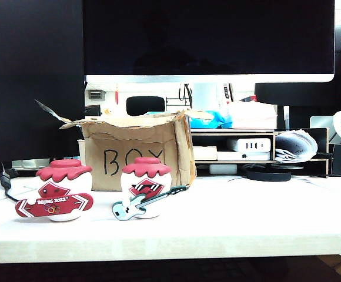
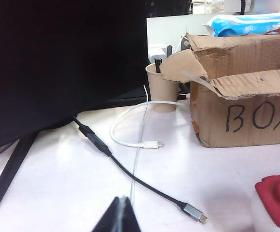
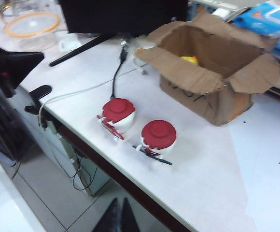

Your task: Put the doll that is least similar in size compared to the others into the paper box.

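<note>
The brown paper box [image 1: 135,158] marked "BOX" stands open at the back of the white table; it also shows as the box [image 2: 246,121] and the box [image 3: 212,82] in the wrist views. Inside it only a small yellow patch [image 3: 189,60] shows, and the doll itself is hidden. Two larger red-capped dolls stand in front: the snowboard one [image 1: 62,188] and the guitar one [image 1: 147,185]. My left gripper [image 2: 123,199] is shut and empty, low over the table to the left of the box. My right gripper [image 3: 119,200] is shut and empty, out past the table's front edge above the floor. Neither gripper appears in the exterior view.
A dark monitor [image 1: 206,35] fills the back. A black USB cable [image 2: 130,176], a white cable [image 2: 130,140] and a paper cup [image 2: 161,89] lie left of the box. A shelf with oddments [image 1: 258,147] stands to the right. The table edge [image 3: 130,186] drops to tiled floor.
</note>
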